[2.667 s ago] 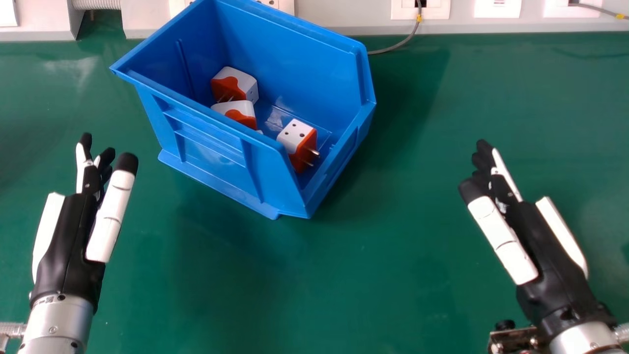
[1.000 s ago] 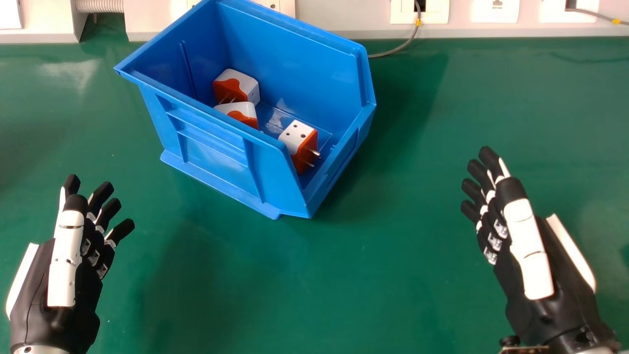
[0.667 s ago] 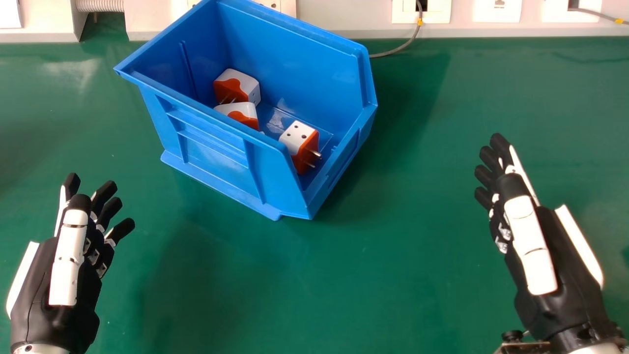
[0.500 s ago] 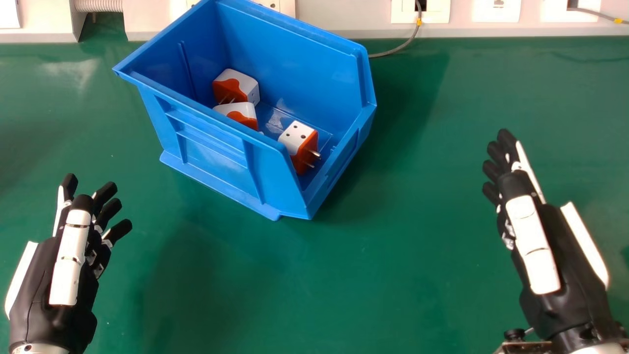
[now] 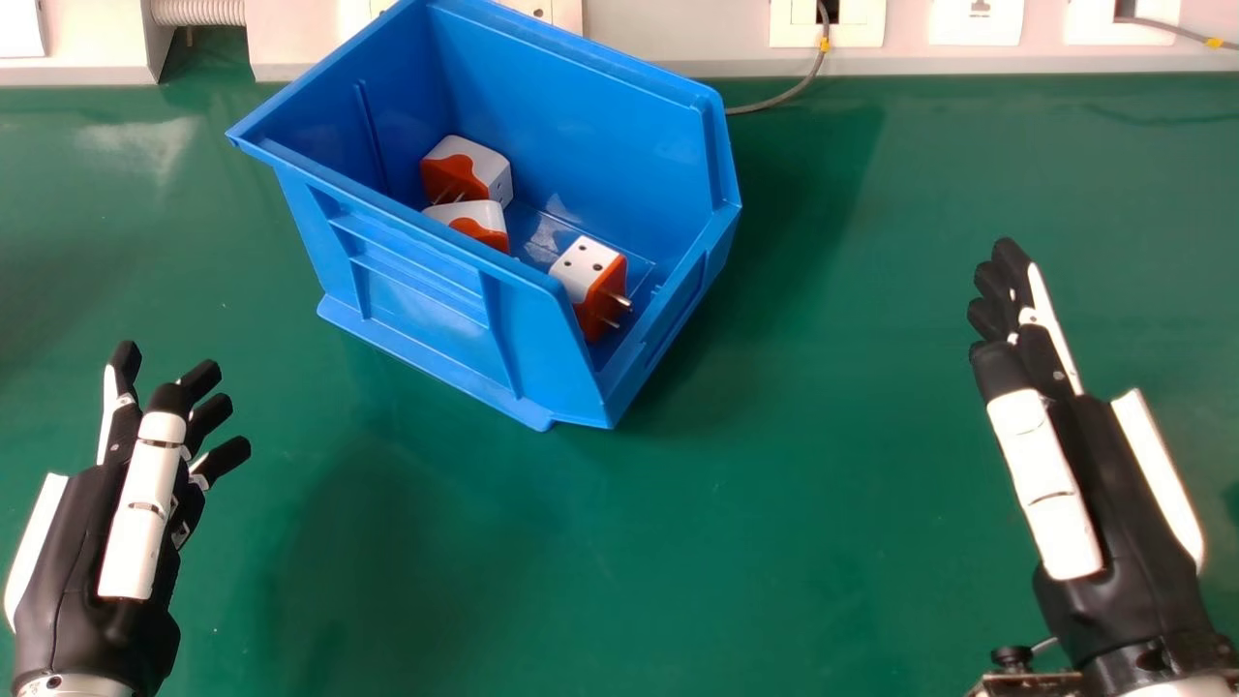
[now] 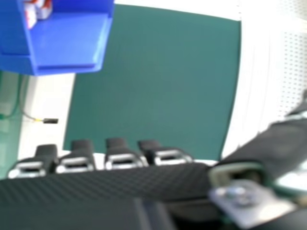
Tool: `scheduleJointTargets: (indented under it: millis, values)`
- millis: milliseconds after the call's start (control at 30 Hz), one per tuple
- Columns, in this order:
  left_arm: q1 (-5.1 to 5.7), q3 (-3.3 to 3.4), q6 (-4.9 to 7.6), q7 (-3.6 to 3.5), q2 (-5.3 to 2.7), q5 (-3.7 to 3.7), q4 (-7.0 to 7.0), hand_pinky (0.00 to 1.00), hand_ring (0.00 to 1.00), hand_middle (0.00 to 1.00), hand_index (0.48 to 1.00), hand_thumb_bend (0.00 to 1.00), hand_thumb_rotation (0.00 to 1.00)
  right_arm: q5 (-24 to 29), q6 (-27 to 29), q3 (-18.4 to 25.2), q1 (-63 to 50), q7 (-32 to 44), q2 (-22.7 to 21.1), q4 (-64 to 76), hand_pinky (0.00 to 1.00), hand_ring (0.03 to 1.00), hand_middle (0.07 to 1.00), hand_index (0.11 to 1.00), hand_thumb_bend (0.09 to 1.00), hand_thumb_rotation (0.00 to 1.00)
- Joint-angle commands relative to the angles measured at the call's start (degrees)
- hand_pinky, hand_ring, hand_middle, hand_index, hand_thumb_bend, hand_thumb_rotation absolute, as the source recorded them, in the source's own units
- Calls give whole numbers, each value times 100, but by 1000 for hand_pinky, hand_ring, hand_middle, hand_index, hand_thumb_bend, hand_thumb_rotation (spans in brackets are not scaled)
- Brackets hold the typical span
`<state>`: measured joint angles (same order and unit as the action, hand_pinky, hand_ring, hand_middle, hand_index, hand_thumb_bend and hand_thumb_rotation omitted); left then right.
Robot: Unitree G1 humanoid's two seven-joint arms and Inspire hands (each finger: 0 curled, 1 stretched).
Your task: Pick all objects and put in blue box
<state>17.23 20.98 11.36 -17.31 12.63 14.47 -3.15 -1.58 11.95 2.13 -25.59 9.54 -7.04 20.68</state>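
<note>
Glossy blue box [image 5: 426,290] — angular, ribbed; boxy orange-white plugs [image 5: 589,276] inside.

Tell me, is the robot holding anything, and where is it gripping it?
Nothing: the left hand and right hand are empty, open beside the blue box.

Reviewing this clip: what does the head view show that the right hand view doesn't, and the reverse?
Head view: the left robot hand and the wall sockets.
Right hand view: a white surface with rows of dots.
Both: the blue box, orange-and-white adapters inside it, the right robot hand and the green tabletop.
</note>
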Motion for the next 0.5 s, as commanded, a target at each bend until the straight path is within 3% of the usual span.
scheduleJointTargets:
  millis: [0, 133, 467]
  values:
    - [-44, -10, 233, 10, 87, -103, -26, 870, 930, 944, 954, 417, 890, -56, 180, 4, 59, -71, -24, 56, 1000, 1000, 1000, 1000, 389, 1000]
    - [-22, -12, 260, 66, 98, -236, -5, 871, 931, 945, 954, 440, 900, -82, 175, 9, 75, -67, -27, 24, 1000, 1000, 1000, 1000, 388, 1000]
    - [89, -55, 61, 217, 96, -402, 258, 863, 926, 941, 943, 473, 901, 22, 126, 11, 39, -30, -7, 57, 1000, 1000, 1000, 1000, 375, 1000]
